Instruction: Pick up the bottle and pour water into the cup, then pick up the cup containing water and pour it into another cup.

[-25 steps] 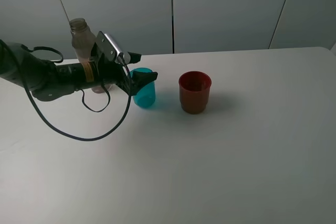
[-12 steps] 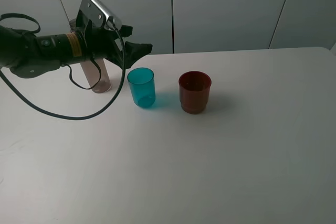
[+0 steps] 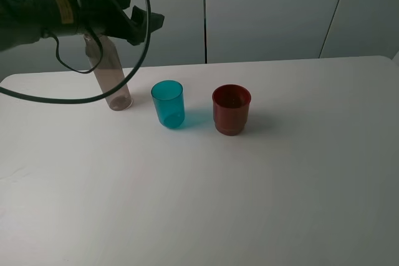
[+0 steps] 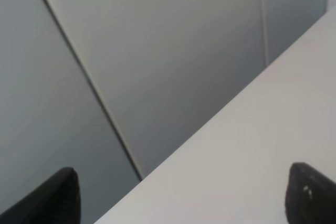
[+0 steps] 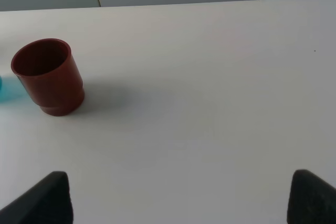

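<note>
bottle (image 3: pixel 112 78), clear and uncapped, stands on the white table (image 3: pixel 249 185) below and a little behind the left pincer (image 3: pixel 140 26), which hangs in the air above it with its jaws spread wide and nothing between them. the teal cup (image 3: pixel 168 104) sits below the pincer's tips, just beside the bottle, and the dark red cup (image 3: pixel 231 109) stands farther out past it. the right pincer (image 5: pixel 178 198) looks down on the red cup from well off, its jaws wide apart and empty. judging by this, the left pincer has already let go of the bottle and is now rising away from it.
</note>
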Motion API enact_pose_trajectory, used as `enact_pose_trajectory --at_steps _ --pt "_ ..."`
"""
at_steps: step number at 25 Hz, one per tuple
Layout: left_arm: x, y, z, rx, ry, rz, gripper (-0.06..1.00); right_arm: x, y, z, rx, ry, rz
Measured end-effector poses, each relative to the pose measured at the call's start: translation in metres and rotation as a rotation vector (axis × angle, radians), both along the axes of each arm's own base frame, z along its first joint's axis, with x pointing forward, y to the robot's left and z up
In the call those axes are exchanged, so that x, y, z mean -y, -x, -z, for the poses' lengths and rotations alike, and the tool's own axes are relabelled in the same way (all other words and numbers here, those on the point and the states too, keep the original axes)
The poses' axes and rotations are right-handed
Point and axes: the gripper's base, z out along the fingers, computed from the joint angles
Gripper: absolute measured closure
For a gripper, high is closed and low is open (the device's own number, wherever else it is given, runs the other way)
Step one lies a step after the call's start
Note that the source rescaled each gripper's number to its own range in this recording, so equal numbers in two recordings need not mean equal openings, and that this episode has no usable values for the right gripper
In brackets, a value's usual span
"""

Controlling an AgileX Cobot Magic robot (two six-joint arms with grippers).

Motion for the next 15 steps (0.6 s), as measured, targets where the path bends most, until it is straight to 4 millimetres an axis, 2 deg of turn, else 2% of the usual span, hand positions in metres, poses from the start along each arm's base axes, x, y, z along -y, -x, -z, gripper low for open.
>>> enact_pose_trajectory --at_steps 5,9,15 --pt "-0.013 0.028 -0.026 -0.129 -0.048 -0.193 -0.05 0.000 0.000 0.000 0.000 0.000 0.000" --pt "-0.018 0.054 -0.048 -0.181 -0.032 -0.260 -0.05 0.000 0.000 0.000 0.000 0.000 0.000" --pt "-0.032 0.089 -0.066 -0.288 -0.058 -0.375 -0.05 0.000 0.000 0.000 0.000 0.000 0.000"
